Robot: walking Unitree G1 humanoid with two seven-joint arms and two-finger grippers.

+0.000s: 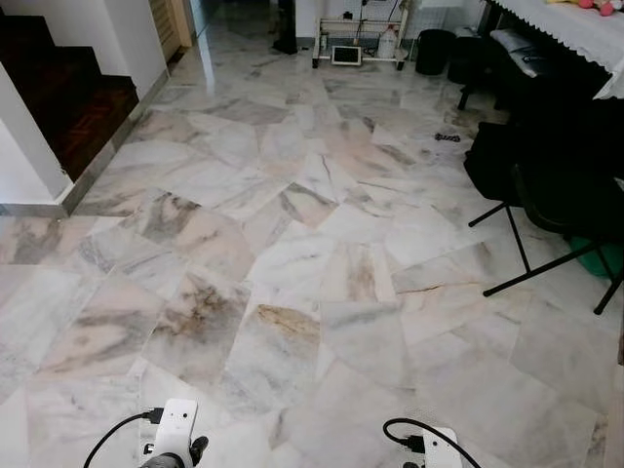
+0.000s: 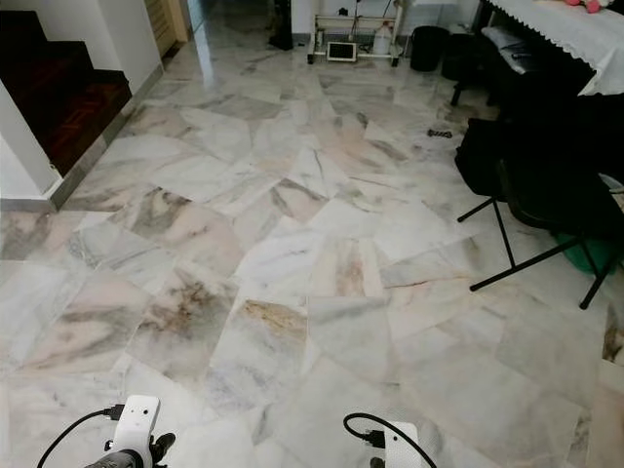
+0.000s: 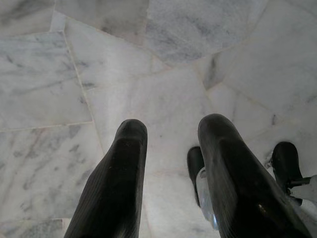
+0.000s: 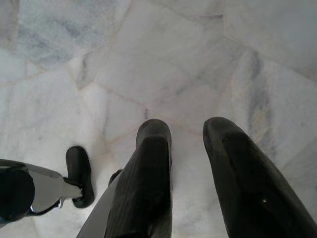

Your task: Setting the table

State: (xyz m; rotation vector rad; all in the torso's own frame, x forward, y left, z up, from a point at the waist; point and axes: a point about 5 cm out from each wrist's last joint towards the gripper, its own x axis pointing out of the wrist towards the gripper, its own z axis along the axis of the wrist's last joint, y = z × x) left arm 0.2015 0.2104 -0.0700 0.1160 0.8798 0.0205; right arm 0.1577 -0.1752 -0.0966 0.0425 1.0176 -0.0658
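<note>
Both pincers, left pincer [image 3: 171,134] and right pincer [image 4: 190,131], hang open above marble floor [image 1: 292,244].

white wrists [image 1: 176,421], black cables [image 1: 119,432]

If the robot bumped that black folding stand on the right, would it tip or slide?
The black folding stand would probably slide: its thin legs rest on glossy marble floor. It looks light, so a nudge might skew or tip it.
</note>
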